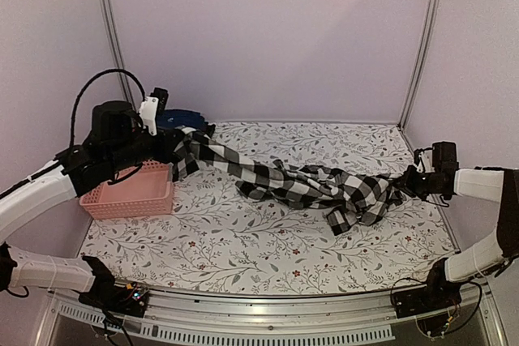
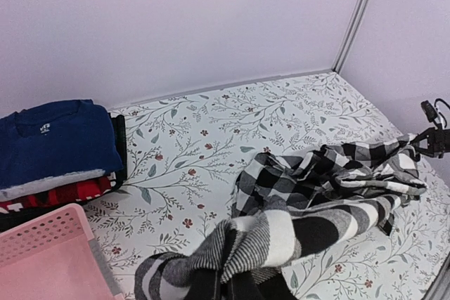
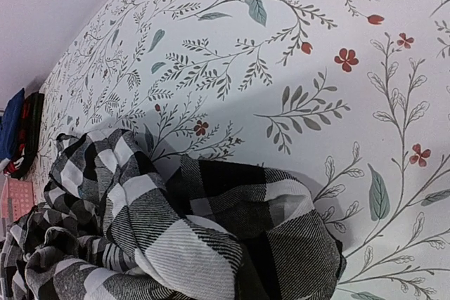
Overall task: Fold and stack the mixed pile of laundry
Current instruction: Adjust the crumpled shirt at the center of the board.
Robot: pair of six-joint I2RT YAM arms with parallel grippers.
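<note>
**Checked shirt strung between both grippers**

Clamped on one end of the shirt by the left gripper, up beside the basket. Clamped on the other end by the right gripper, near the right edge of the table. Both sets of jaws closed on cloth, going by the bunched fabric running out of the bottom of each wrist view.

Stretched across the table from rear left to right. Lifted at the ends, sagging onto the floral top in the middle. Twisted almost to a rope near the left grip, crumpled in loose folds toward the right.

Behind the basket, in the back-left corner: a folded stack, blue on top, grey and red-and-black beneath.

Probably soft, light and limp in handling. No stiffness to keep a shape, and prone to droop and twist wherever unsupported. Woven, so unlikely to slip from closed jaws.

Apparently held by handfuls; impossible to tell which part of the garment. Better, for a clean fold, to regrip at hem corners or shoulder seams, then pull taut and lay flat. Some risk of snagging the basket rim on the left.
</note>
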